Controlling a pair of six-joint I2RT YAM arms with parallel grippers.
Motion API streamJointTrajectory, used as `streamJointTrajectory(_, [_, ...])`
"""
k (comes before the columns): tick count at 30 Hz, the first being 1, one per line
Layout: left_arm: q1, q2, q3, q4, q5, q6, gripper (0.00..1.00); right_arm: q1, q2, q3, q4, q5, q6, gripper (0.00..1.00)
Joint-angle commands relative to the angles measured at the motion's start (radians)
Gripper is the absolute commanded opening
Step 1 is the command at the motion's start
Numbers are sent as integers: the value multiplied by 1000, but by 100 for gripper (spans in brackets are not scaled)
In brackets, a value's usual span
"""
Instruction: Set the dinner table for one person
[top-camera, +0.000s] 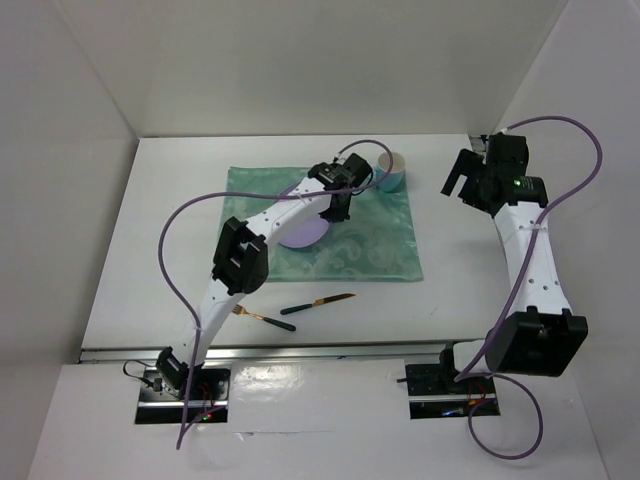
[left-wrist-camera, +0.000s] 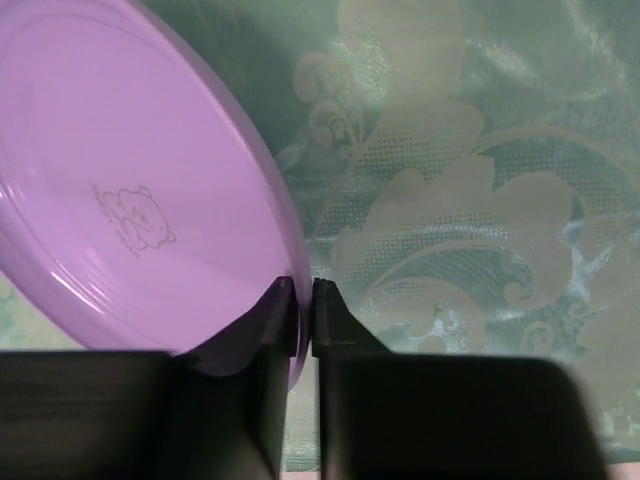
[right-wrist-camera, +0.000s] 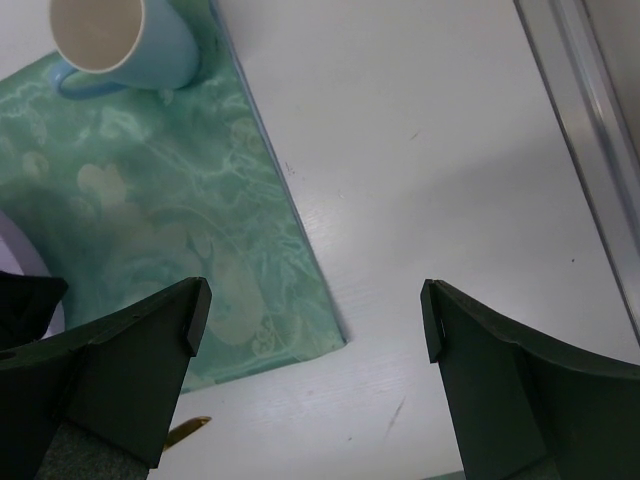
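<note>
A purple plate (top-camera: 303, 234) lies on the teal patterned mat (top-camera: 370, 240), which is spread on the white dinner table (top-camera: 150, 250). My left gripper (top-camera: 338, 212) is at the plate's right rim. In the left wrist view its jaws (left-wrist-camera: 304, 300) stand nearly together with the rim of the plate (left-wrist-camera: 130, 180) between them. A light blue mug (top-camera: 392, 172) stands at the mat's far right corner. A dark-handled knife (top-camera: 318, 303) and a gold fork (top-camera: 258, 317) lie in front of the mat. My right gripper (top-camera: 455, 185) hangs open and empty to the right of the mug.
In the right wrist view the mug (right-wrist-camera: 130, 40) sits on the mat's edge (right-wrist-camera: 150, 200), and my open right gripper (right-wrist-camera: 315, 320) is over bare table (right-wrist-camera: 450, 150). A metal rail (right-wrist-camera: 590, 120) runs along the table's edge. White walls enclose the back and sides.
</note>
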Motion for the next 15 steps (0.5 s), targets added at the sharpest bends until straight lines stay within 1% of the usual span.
streamJointTrajectory(1, [-4, -8, -41, 70, 102, -1, 27, -3, -43, -16, -1, -27, 1, 100])
streamJointTrajectory(2, [-4, -34, -70, 86, 115, 8, 46, -3, -52, -25, -1, -27, 1, 100])
streamJointTrajectory(3, [-4, -34, -71, 96, 115, 8, 53, -3, -53, -25, -1, -38, 1, 100])
streamJointTrajectory(5, [-4, -46, -56, 96, 127, 19, 71, -3, -63, -36, -1, -38, 1, 100])
streamJointTrajectory(6, [-4, -55, -45, 96, 127, 19, 82, -3, -72, -36, -1, -38, 1, 100])
streamJointTrajectory(7, [-4, -68, -32, 78, 127, 28, 86, -3, -72, -45, -1, -38, 1, 100])
streamJointTrajectory(8, [-4, -80, -22, 78, 139, 28, 86, -3, -82, -45, -11, -38, 1, 100])
streamJointTrajectory(11, [-4, -198, -49, 66, 130, 16, 88, -3, -91, -54, -11, -27, -8, 100])
streamJointTrajectory(13, [-4, -291, -171, 66, 81, -21, 82, -3, -102, -74, -11, -64, -8, 100])
streamJointTrajectory(14, [-4, -396, -230, 66, 54, -39, 72, -3, -102, -74, -11, -76, -8, 100])
streamJointTrajectory(15, [-4, -451, -362, 66, 9, -100, 69, -3, -114, -88, -2, -90, -8, 100])
